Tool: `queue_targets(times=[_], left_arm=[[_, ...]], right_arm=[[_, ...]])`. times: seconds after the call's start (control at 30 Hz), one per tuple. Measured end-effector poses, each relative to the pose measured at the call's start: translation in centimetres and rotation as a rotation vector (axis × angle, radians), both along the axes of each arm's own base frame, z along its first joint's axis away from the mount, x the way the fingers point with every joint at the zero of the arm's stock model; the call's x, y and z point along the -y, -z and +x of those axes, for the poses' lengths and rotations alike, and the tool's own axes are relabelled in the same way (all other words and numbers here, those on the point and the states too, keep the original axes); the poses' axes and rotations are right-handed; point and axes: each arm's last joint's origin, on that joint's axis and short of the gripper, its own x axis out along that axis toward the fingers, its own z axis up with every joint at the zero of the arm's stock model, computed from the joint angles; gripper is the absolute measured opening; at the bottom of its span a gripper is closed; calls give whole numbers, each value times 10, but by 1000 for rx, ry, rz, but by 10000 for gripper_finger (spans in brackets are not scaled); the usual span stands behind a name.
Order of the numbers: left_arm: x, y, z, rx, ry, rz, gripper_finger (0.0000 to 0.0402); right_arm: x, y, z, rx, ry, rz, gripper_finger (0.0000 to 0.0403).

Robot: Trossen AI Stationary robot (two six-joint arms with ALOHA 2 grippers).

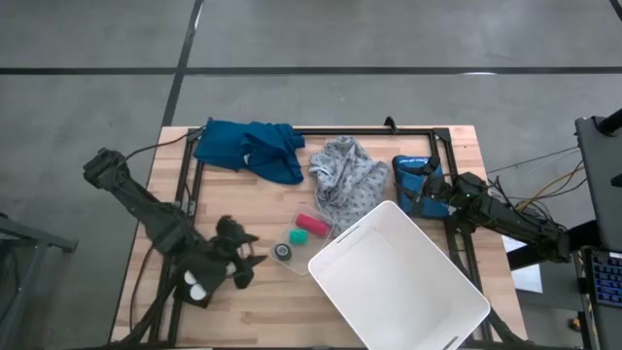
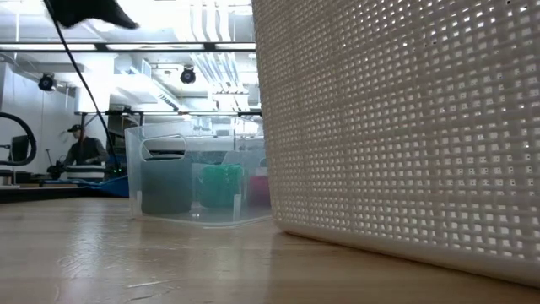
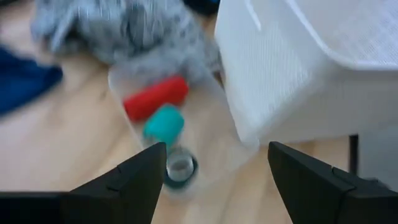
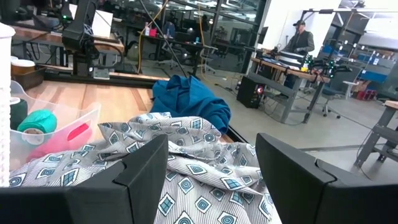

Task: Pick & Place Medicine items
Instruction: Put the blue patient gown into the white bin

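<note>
The left gripper (image 1: pixel 249 256) hangs well above the wooden desk (image 1: pixel 155 209) in the lower left of the high view, its fingers spread wide and aimed at a small clear plastic tray (image 1: pixel 309 255) just ahead of it. That suits an approach more than a grasp, since nothing lies between the fingers. The tray sits at the middle of the high view, against the near corner of the large white perforated plastic basket (image 1: pixel 398 282) that fills the lower right. That is probably where the items are meant to go, and it keeps the carry short. In the tray lie three small cylinders in a row: a red cylinder (image 3: pixel 155 98), a teal cylinder (image 3: pixel 164 122) and a dark-ringed round one (image 3: pixel 180 167) nearest the gripper. White-capped orange bottles show in a dark box at the left edge of the right wrist view, but these appear to be the medicine items. The crumpled grey patterned cloth (image 1: pixel 345 175) touches the tray's far end, and the bunched blue cloth (image 1: pixel 251 148) lies in the upper left. The right gripper (image 1: pixel 428 194) waits at the middle right with its fingers apart and empty, looking over the grey cloth and clear of the left arm's path.
</note>
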Motion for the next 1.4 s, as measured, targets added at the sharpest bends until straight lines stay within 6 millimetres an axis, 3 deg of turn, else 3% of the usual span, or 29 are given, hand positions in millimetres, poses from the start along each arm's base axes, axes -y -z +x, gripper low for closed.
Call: queue_targets(times=[0.33,0.5,1.13,1.4], left_arm=[[-44,0,40,13,101,119,287],[-44,10,41,12,157,145,287],[-46,13,41,25,104,152,287],[-42,19,57,67,115,238,289]], right_arm=[[0,0,0,-1,0,-1,240],[0,0,0,0,0,-1,240],[0,0,0,0,0,0,240],[0,0,0,0,0,-1,240]])
